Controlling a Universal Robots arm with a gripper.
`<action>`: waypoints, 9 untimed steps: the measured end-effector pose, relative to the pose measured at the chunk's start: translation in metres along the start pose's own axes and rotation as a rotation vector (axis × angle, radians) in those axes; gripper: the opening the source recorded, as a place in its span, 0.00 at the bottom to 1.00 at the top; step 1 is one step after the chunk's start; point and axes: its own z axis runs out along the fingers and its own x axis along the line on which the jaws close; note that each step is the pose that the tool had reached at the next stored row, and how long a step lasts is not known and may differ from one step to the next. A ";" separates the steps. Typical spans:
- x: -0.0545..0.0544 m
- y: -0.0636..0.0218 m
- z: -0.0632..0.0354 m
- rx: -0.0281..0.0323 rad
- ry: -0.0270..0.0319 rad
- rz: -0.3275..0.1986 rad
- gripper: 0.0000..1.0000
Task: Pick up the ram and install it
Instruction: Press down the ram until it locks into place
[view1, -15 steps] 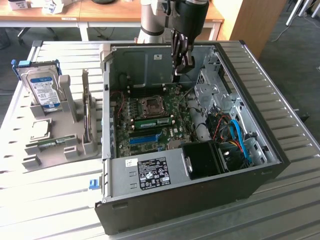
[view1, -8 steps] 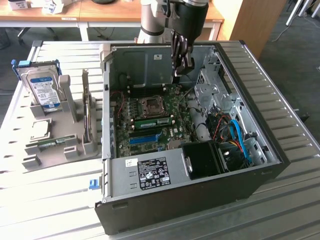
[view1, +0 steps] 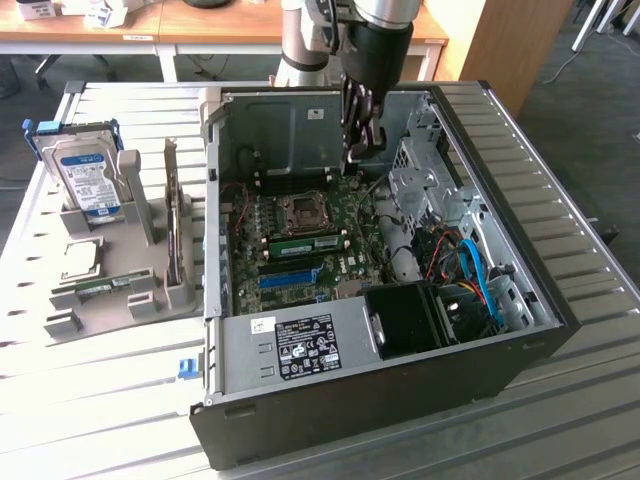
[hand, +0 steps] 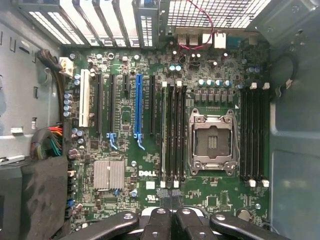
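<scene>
My gripper (view1: 359, 148) hangs inside the open computer case (view1: 400, 395), above the far part of the motherboard (view1: 350, 262). Its fingers are shut with nothing between them. One ram (view1: 305, 243), a narrow green stick, sits in a slot beside the empty processor socket (view1: 303, 209). In the wrist view this ram (hand: 164, 135) shows edge-on between the blue slot strip (hand: 139, 107) and the socket (hand: 212, 141), just beyond my gripper (hand: 169, 198). A second green ram stick (view1: 103, 286) lies in the grey holder (view1: 150, 265) outside the case.
A silver hard drive (view1: 85, 178) with a blue-white label stands upright in the grey holder at the exterior view's left. Drive cages (view1: 425, 190), cables (view1: 470, 265) and a black fan shroud (view1: 410, 318) crowd the case's right side. The case stands on a slatted metal table (view1: 580, 400).
</scene>
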 end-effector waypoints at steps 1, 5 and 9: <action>0.000 -0.0001 0.0015 0.0000 0.0000 0.000 0.11; 0.000 -0.0003 0.0064 0.0005 -0.0001 0.000 0.11; 0.000 -0.0004 0.0095 0.0006 -0.0001 0.000 0.11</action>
